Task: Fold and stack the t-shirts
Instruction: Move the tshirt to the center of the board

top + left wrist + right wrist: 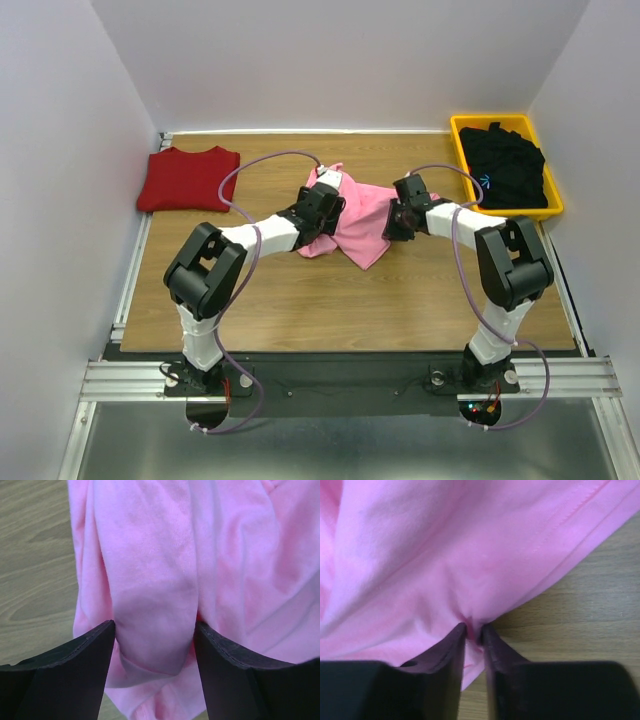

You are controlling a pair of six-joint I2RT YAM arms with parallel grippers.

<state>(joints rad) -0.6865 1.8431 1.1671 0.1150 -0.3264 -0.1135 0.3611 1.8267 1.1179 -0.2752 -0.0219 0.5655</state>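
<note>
Crumpled light-pink cotton t-shirt (358, 228): left gripper (154, 627), jaws wide, straddles a fold; right gripper (474, 630), jaws closed, pinches its three-o'clock hem.

The pink shirt (355, 215) at the middle of the table is a plain light pink with no print, and its hem stitching is the same pink. The red shirt (187, 178) at the far left is a plain dark red. The black shirt (510, 165) at the far right carries a small bright blue mark (487, 181) and lies in a yellow bin (458, 135). The table (330, 300) is mid-brown wood with darker grain running left to right. The arms (262, 235) are white with black joints, and their cables (285, 152) are dull lilac. The left gripper (154, 640) and right gripper (474, 632) have black fingers. The walls (340, 60) are a pale, faintly lilac white. The rail (120, 378) at the near edge is silver-grey.
</note>
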